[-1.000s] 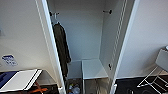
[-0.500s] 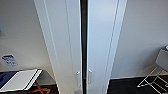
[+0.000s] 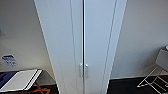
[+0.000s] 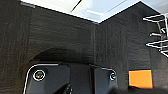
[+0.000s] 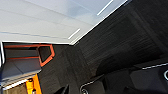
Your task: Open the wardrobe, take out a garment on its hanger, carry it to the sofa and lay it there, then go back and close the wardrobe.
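Wardrobe (image 3: 83, 37) stands directly ahead, both doors shut, handles (image 3: 83, 70) side by side (closing step apparently complete). Finger state cannot be determined. Wrist views face dark floor (image 4: 62, 37).

1. Tall white wardrobe (image 3: 83, 37): smooth painted panel doors, slight satin sheen; small white handles (image 3: 83, 70) look plastic.
2. Dark floor (image 4: 62, 37): matt, ribbed carpet texture.
3. White wire rack (image 3: 152, 81): thin coated metal.
4. Wall (image 3: 145, 37): matt white.
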Robot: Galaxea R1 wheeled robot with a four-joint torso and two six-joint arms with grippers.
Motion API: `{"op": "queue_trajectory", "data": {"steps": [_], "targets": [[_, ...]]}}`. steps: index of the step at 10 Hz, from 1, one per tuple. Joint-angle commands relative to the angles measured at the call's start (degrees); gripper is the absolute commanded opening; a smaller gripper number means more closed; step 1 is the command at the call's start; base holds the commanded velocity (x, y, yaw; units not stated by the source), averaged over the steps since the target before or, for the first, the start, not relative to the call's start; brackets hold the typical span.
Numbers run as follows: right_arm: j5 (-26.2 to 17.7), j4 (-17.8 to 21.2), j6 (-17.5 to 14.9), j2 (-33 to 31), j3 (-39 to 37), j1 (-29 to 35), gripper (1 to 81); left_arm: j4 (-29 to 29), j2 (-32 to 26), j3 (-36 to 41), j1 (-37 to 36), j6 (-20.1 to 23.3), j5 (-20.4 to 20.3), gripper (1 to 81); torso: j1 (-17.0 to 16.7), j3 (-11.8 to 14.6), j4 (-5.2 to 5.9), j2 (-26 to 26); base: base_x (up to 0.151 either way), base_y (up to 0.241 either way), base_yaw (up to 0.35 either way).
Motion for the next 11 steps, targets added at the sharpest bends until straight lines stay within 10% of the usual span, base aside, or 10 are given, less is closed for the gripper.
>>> {"op": "queue_trajectory", "data": {"steps": [1, 3, 11], "targets": [[-4.5, -21.3, -0.6, 17.0, -23.5, -9.4, 81.1, 9.4, 6.2, -8.5, 4.6, 0.4, -4.2, 81.1, 0.0, 0.0, 0.0, 0.0, 0.0, 0.0, 0.0], [-1.2, -27.5, -0.7, 21.1, -31.3, -15.8, 81.1, 11.0, 10.7, -16.8, 7.8, 0.5, -4.5, 81.1, 0.0, 0.0, 0.0, 0.0, 0.0, 0.0, 0.0], [4.4, -31.0, -0.8, 26.9, -39.7, -24.7, 81.1, 11.9, 29.5, -41.7, 13.7, 0.2, -4.0, 81.1, -0.1, 0.1, 0.0, -0.1, 0.0, 0.0, 0.0]]}}
